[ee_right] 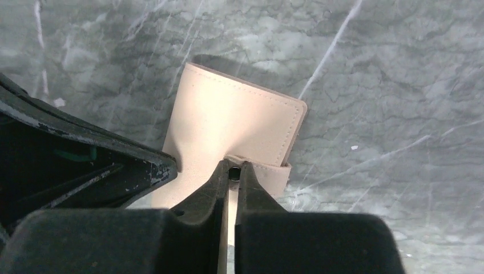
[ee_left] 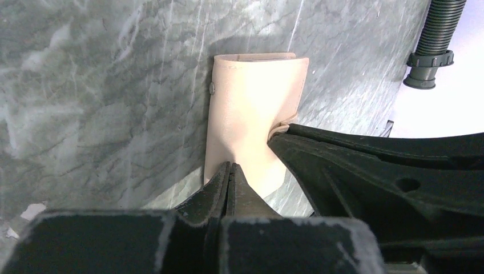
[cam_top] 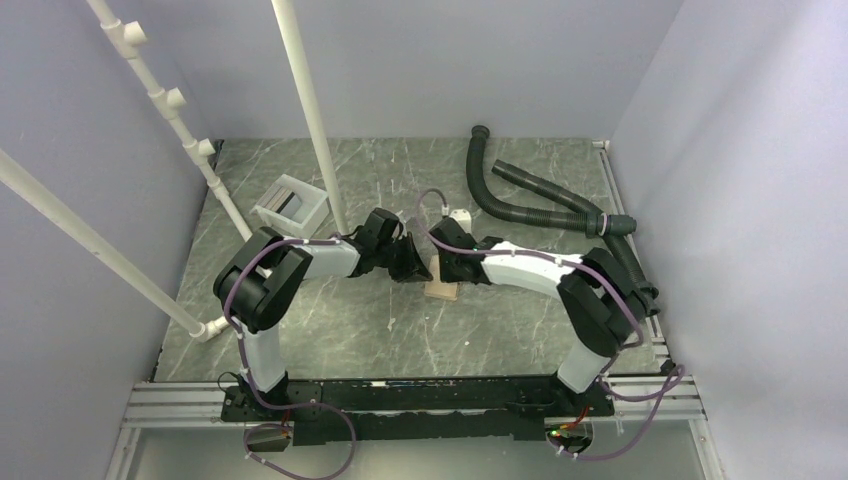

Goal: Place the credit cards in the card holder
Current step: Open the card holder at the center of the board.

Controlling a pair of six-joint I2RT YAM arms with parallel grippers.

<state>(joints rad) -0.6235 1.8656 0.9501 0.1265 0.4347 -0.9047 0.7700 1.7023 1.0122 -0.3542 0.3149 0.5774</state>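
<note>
The tan card holder (cam_top: 441,290) lies closed on the grey marbled table, mid-field. It also shows in the left wrist view (ee_left: 251,108) and the right wrist view (ee_right: 228,120). My left gripper (ee_left: 230,169) is shut, with its tips resting on the holder's near end and nothing visible between them. My right gripper (ee_right: 234,169) is shut on the holder's snap tab (ee_right: 268,174), and a dark snap shows between its tips. In the top view both grippers meet over the holder, the left (cam_top: 415,266) and the right (cam_top: 447,268). Dark flat cards (cam_top: 293,203) stand in the white tray.
The white open tray (cam_top: 275,215) stands at the back left beside slanted white pipes (cam_top: 310,110). Black corrugated hoses (cam_top: 540,200) lie at the back right. A small white block (cam_top: 459,215) sits behind the right gripper.
</note>
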